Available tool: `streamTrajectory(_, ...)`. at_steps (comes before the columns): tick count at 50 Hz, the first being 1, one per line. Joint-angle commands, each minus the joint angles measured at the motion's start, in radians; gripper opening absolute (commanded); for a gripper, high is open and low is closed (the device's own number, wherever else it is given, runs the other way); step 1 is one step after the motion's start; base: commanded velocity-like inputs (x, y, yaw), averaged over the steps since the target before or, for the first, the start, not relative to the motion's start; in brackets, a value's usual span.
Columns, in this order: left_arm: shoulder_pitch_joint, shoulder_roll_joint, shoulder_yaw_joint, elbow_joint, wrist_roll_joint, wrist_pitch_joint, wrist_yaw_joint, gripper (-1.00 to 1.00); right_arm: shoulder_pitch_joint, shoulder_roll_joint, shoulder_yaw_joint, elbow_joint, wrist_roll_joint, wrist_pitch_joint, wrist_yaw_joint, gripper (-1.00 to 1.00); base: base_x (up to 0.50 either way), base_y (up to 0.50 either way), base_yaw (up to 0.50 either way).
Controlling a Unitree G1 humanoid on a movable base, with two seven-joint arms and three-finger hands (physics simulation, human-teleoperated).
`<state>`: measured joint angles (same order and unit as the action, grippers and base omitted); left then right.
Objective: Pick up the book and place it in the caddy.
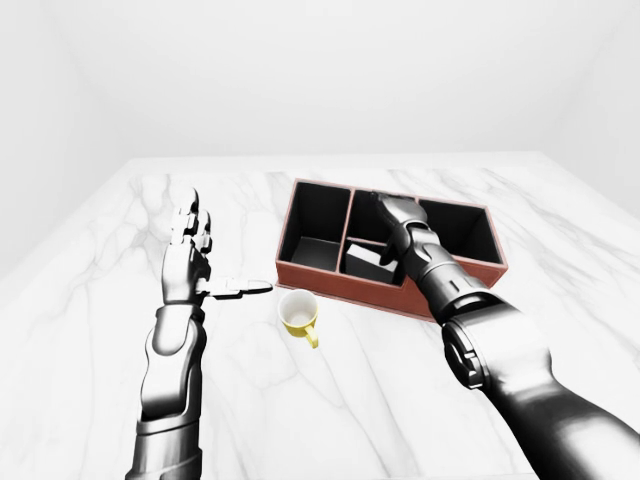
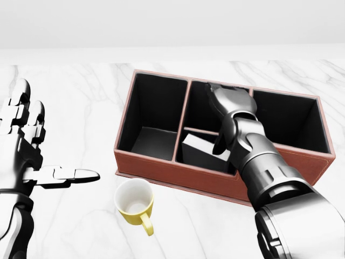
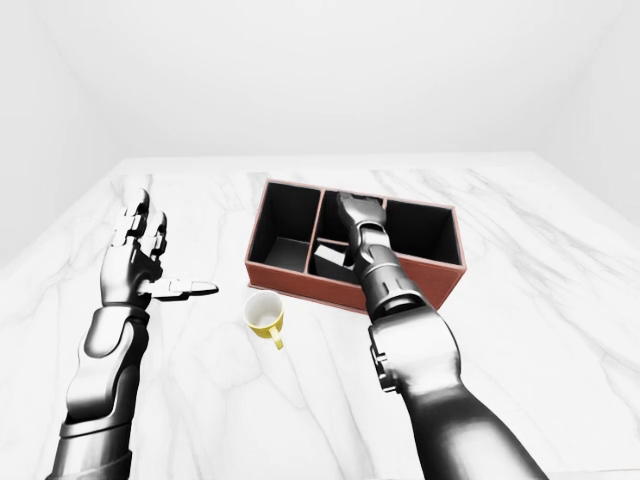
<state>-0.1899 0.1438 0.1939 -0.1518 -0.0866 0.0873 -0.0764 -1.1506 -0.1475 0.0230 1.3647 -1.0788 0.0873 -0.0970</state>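
Note:
The caddy (image 2: 161, 168) is a red-brown box with three black compartments on the marble table. The dark book (image 2: 201, 149) lies tilted low in the middle compartment, leaning on its near wall. My right hand (image 2: 218, 95) hovers over the far part of that compartment, its thumb reaching down to the book's right end, fingers loose. My left hand (image 2: 32, 156) is open at the left of the head view, fingers up and thumb pointing towards the caddy, holding nothing.
A yellow mug (image 2: 135, 202) stands upright on the table just below the caddy's left compartment. The white marble table (image 1: 380, 400) stretches wide on all sides; its edges show in the left-eye view.

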Motion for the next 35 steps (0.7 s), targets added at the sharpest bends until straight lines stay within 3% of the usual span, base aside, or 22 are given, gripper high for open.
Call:
streamTrajectory(1,-0.009,0.005,0.002,0.007,-0.002,0.000,0.001,1.00,-0.009,0.002,0.001,-0.001,-0.001,0.000,-0.001,0.73,0.00,0.00,0.00)
streamTrajectory(12,-0.022,0.008,0.000,0.002,-0.004,0.000,0.001,1.00,-0.019,0.000,-0.002,-0.007,0.014,0.000,-0.003,0.72,0.00,0.00,0.00)
streamTrajectory(18,-0.020,0.006,-0.001,-0.004,-0.005,0.000,0.001,1.00,-0.028,-0.010,-0.035,-0.039,0.119,0.000,-0.003,0.72,0.00,0.00,0.00)
streamTrajectory(20,-0.019,0.007,0.002,-0.009,-0.007,0.000,0.001,1.00,-0.020,-0.017,-0.052,-0.074,0.185,-0.047,0.022,0.74,0.00,0.00,0.00)
streamTrajectory(24,-0.019,0.007,0.000,-0.017,-0.005,0.000,0.003,1.00,0.020,-0.034,-0.028,-0.182,0.254,-0.100,0.057,0.77,0.00,0.00,0.00)
streamTrajectory(27,-0.013,0.005,-0.001,-0.037,-0.004,0.000,0.005,1.00,0.110,-0.049,-0.025,-0.395,0.297,-0.072,0.125,0.81,0.00,0.00,0.00)
streamTrajectory(29,-0.011,0.003,-0.002,-0.043,-0.002,0.000,0.006,1.00,0.219,-0.040,-0.036,-0.636,0.331,0.000,0.216,0.82,0.00,0.00,0.00)
streamTrajectory(32,-0.012,0.003,-0.003,-0.057,0.000,0.000,0.006,1.00,0.351,-0.022,-0.052,-0.927,0.382,0.000,0.316,0.79,0.00,0.00,0.00)
streamTrajectory(35,-0.009,0.001,-0.002,-0.079,-0.001,0.000,0.006,1.00,0.457,0.005,-0.075,-1.173,0.487,0.000,0.367,0.88,0.00,0.00,0.00)
